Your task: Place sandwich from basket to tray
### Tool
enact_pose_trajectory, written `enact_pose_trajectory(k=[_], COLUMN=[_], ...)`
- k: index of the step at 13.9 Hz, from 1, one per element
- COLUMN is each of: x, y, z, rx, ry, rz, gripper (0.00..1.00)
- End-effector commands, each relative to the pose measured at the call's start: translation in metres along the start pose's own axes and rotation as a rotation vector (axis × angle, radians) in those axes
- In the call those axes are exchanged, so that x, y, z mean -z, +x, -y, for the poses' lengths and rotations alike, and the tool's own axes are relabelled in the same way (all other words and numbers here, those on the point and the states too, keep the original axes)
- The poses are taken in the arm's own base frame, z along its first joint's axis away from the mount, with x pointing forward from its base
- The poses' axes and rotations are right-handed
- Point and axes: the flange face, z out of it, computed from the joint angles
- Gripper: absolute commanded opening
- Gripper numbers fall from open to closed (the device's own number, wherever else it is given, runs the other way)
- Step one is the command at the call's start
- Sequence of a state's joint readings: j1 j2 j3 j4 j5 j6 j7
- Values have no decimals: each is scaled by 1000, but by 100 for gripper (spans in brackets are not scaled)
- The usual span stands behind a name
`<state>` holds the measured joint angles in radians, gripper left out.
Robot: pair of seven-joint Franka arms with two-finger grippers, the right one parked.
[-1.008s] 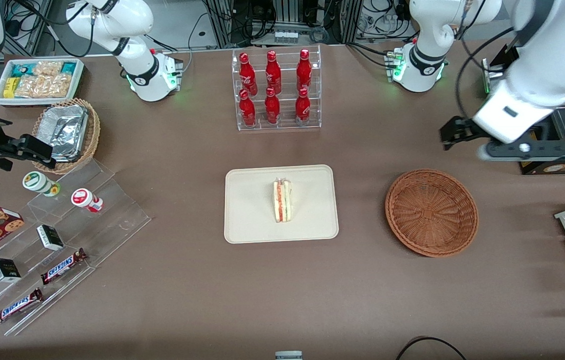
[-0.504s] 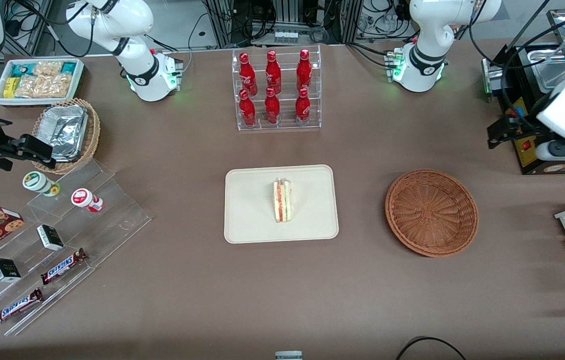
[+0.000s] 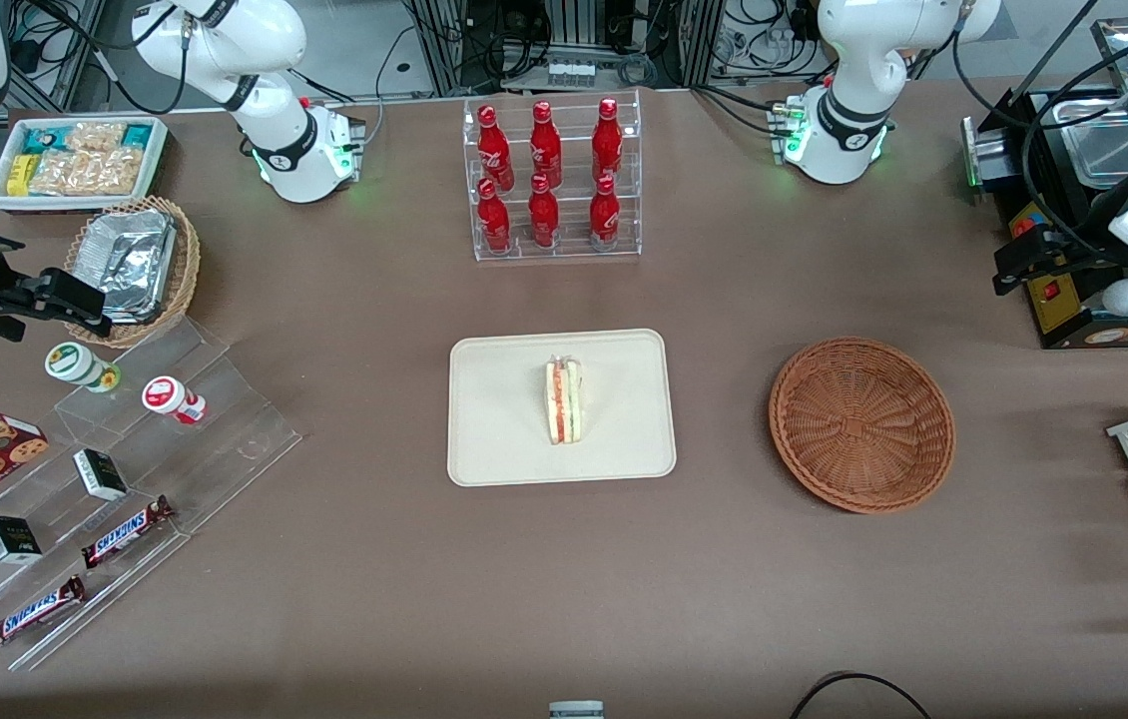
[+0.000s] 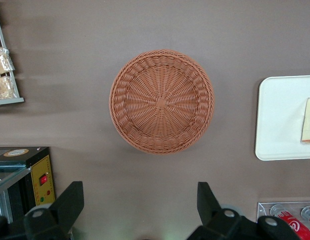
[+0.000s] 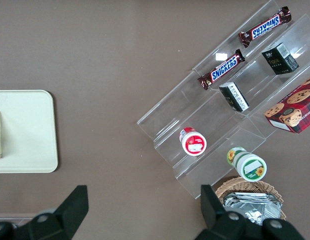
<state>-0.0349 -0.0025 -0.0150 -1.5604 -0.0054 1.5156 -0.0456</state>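
My claw [image 4: 140, 212] hangs spread and empty toward the table's working-arm edge. The triangular unwrapped sandwich [image 3: 564, 401] lies on the cream rectangular tray [image 3: 494, 419]; the reddish-brown wicker basket [image 3: 861, 424] sits alongside.

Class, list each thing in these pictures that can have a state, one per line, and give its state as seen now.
sandwich: unwrapped, lying on the tray, nothing touching it.
tray: flat on the table, holding only the sandwich.
basket: upright, empty.
gripper: jaws open, holding nothing, up above the table near the black appliance, apart from the basket.
red bottles: lying on their sides in their clear rack, caps on.
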Motion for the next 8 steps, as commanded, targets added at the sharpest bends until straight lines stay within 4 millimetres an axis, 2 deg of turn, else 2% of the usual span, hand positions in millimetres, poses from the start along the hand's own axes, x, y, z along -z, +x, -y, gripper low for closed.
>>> enact_pose_trajectory(k=[1, 8], x=[8, 15], y=[-1, 2], z=[2, 6], rx=[-14, 12], ry=[-6, 22], rz=[-5, -25], gripper=[100, 100])
